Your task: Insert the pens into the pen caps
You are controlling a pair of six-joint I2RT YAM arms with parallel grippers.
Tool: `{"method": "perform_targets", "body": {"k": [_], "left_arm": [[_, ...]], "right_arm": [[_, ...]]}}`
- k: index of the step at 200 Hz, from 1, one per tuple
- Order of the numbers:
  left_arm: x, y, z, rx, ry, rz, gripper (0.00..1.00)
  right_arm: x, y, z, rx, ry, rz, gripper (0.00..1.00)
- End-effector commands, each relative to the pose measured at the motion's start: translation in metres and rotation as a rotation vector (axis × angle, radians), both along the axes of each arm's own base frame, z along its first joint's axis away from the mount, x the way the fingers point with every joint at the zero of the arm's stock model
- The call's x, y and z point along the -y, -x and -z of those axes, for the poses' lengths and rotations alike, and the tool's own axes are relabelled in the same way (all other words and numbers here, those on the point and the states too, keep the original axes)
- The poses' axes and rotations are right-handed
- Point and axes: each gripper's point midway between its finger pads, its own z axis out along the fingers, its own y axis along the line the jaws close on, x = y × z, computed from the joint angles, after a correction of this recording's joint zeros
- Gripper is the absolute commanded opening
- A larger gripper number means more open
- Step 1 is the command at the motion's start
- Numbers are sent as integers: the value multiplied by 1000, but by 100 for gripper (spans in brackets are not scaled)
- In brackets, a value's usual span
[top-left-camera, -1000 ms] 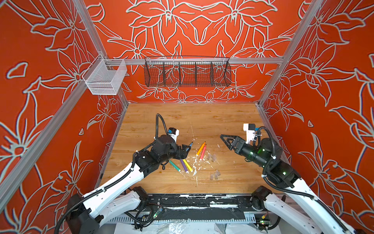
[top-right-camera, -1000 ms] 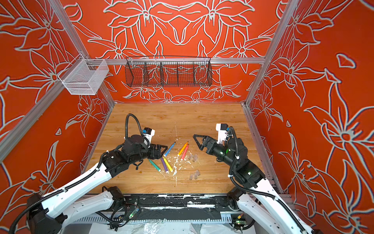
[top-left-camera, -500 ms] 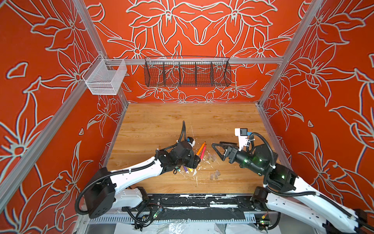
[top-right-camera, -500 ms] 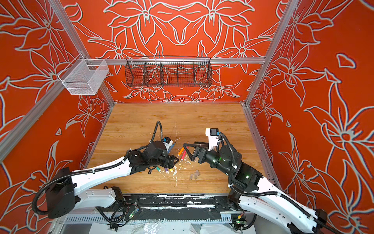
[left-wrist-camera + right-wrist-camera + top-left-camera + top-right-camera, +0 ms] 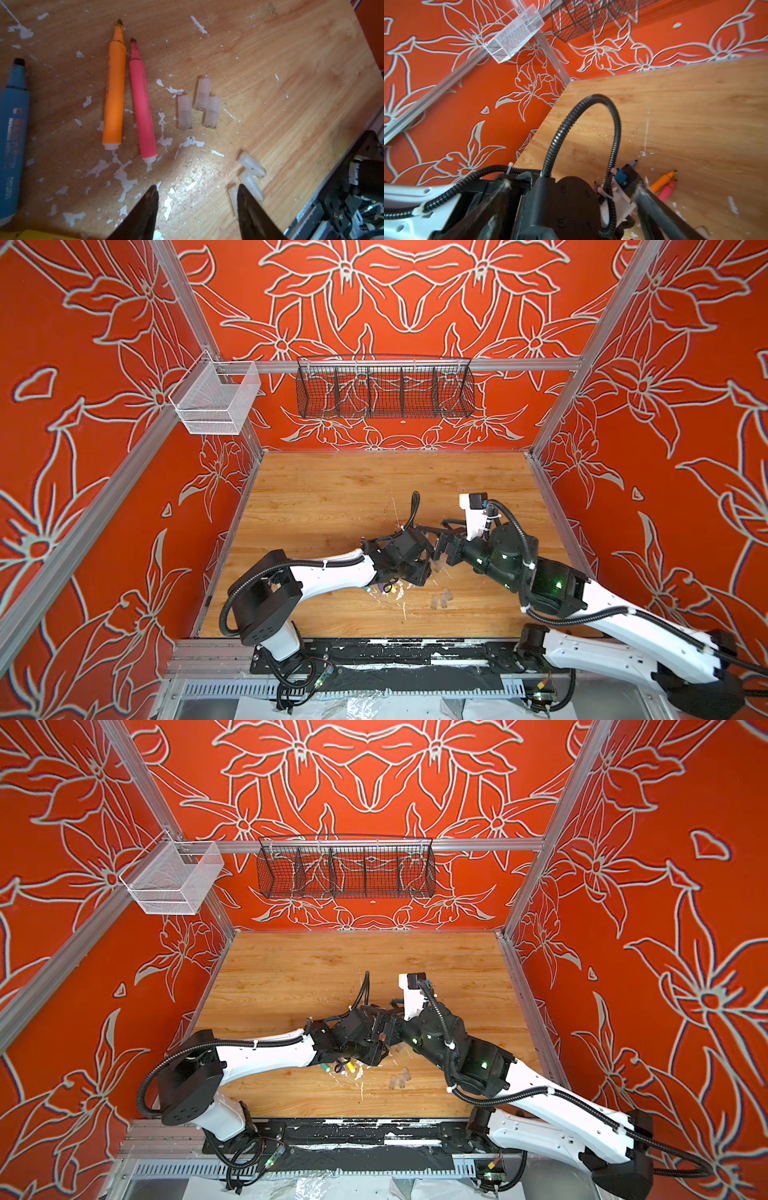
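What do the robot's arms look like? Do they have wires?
The left arm and right arm have smooth white shells and chunky black joints. Ribbed black cables loop along them. A green light glows on the right one. The fingers are black and pointed.

Uncapped orange pen [image 5: 114, 91] and pink pen [image 5: 143, 104] lie side by side, blue pen [image 5: 12, 135] apart; six translucent caps [image 5: 185, 112], apparently empty, lie loose.

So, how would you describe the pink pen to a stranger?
On the wooden tabletop, find the slim orange marker pen. The pink-red plastic marker pen lies right beside it, on the side towards three stubby translucent caps; its barrel and neck are pink.
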Motion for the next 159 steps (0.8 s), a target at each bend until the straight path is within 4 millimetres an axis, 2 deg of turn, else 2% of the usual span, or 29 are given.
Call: {"method": "perform_targets", "body": {"k": [1,26,54,90,159], "left_arm": [[3,-9,3,14,-22,-38,56],[1,-15,13,8,-71,-64,52],[-7,-23,22,16,-146,-104,49],[-16,-30,29,30,-214,-140,45],[-17,-40,45,8,-284,-139,40]], "right_arm": [[54,-14,-5,76,66,222,97],[95,-21,2,71,95,357,97],[120,-31,17,10,94,423,98],[129,-44,38,-66,130,462,97],[128,-64,71,-178,132,485,97]]}}
